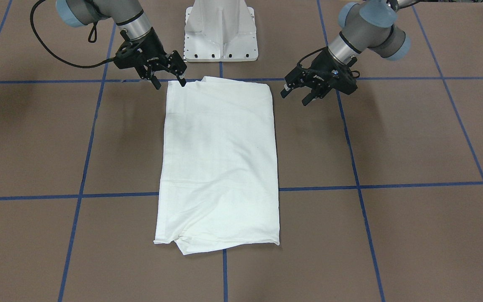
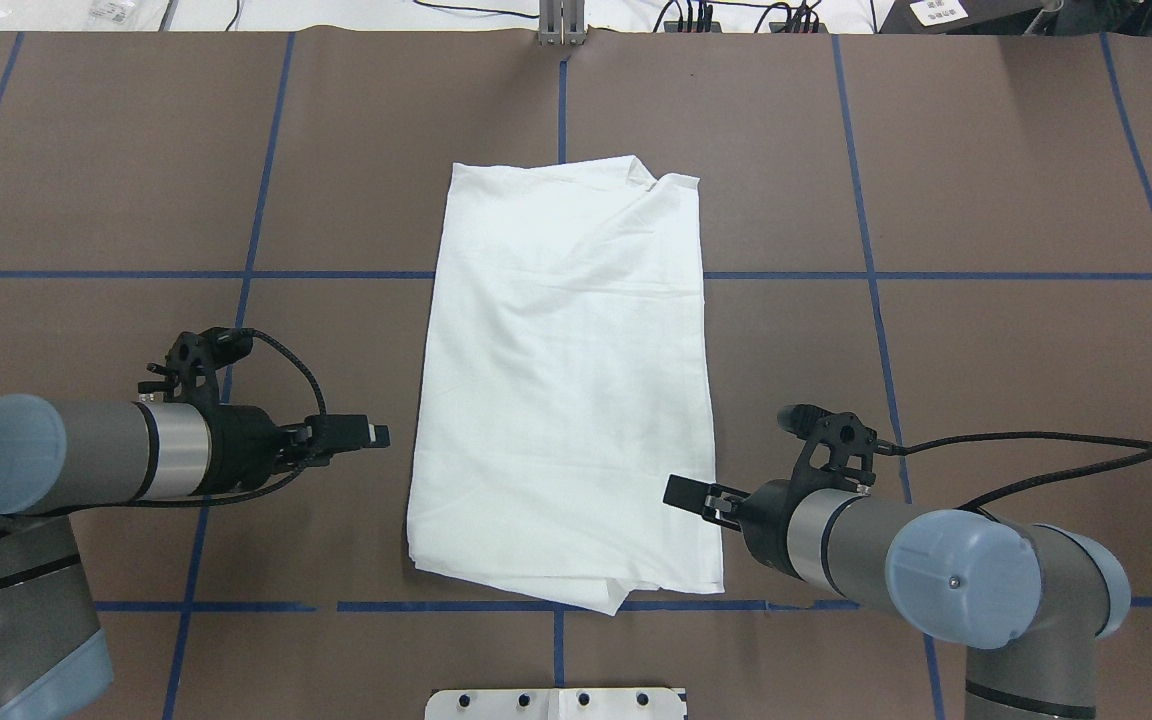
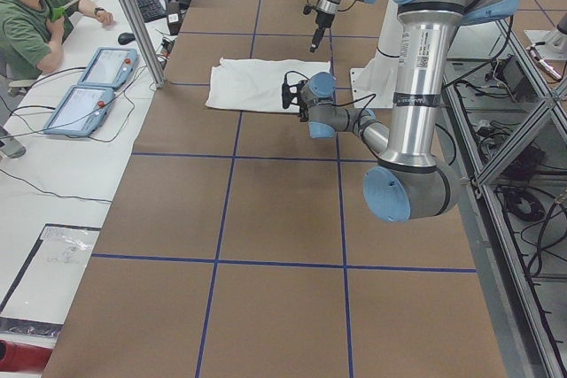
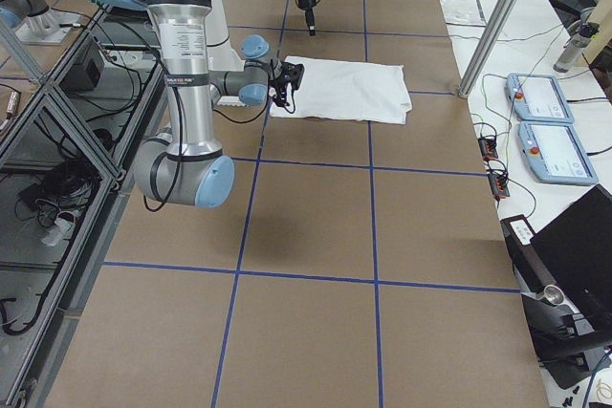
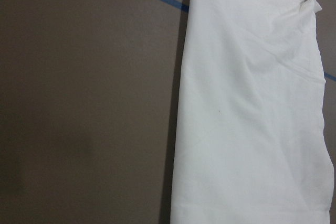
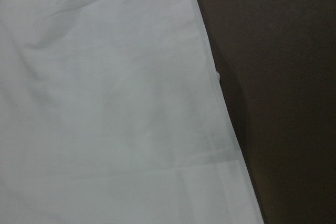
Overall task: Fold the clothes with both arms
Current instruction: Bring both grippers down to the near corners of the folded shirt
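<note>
White shirt (image 2: 566, 380), folded into a long panel, flat at table centre; left gripper (image 1: 294, 98) at its 8 o'clock, right gripper (image 1: 170, 84) at 4 o'clock (overhead view), both parted and empty, seemingly flanking the near corners for a paired pinch

Overhead, front views oppose; wrist cameras close above shirt (image 5: 252, 103).
</note>
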Available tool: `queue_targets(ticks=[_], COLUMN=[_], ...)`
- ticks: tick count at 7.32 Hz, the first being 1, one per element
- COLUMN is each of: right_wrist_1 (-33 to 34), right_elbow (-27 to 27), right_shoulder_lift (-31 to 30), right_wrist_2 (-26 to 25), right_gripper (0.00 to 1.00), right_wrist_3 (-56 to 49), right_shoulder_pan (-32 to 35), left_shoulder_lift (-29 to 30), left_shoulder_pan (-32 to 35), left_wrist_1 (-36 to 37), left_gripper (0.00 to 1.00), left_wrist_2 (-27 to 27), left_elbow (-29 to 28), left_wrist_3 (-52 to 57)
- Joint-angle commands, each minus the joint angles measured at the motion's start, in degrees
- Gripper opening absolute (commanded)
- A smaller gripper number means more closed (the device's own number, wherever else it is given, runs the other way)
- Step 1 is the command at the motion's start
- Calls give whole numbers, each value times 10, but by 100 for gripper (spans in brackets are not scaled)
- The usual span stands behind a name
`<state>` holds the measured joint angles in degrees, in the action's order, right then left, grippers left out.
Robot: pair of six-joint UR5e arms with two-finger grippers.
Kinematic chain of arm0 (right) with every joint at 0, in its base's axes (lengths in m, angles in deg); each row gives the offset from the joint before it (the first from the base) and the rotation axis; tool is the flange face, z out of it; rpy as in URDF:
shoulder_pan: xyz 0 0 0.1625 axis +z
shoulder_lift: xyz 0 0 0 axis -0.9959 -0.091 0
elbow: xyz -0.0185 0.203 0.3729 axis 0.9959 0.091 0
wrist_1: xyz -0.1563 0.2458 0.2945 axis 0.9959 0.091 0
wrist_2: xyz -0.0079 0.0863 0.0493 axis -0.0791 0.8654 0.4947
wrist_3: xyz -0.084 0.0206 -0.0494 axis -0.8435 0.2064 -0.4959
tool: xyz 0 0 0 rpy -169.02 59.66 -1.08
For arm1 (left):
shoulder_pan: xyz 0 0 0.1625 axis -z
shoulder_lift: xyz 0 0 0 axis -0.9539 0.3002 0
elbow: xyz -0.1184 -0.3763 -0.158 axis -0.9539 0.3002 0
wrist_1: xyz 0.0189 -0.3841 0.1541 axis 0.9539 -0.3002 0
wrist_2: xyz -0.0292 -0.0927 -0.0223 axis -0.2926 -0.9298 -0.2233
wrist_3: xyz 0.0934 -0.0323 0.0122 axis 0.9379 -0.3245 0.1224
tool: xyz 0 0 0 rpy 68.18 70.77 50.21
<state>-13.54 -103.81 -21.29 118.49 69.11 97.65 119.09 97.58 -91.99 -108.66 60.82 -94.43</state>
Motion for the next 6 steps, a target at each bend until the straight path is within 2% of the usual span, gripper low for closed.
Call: queue_targets(ticks=[1,2,6], right_wrist_1=[-20,-20,-20], right_elbow=[5,5,5], right_shoulder_lift=[-9,-9,-8], right_wrist_2=[0,0,-1], right_gripper=[100,100,100], right_wrist_3=[0,0,1], right_shoulder_pan=[-1,-1,-3], left_shoulder_lift=[38,43,51], left_shoulder_pan=[-45,-59,-89], left_wrist_1=[64,65,88], left_gripper=[100,100,100], left_wrist_2=[44,58,56], left_elbow=[-5,-12,-14], left_wrist_3=[-8,-8,-8])
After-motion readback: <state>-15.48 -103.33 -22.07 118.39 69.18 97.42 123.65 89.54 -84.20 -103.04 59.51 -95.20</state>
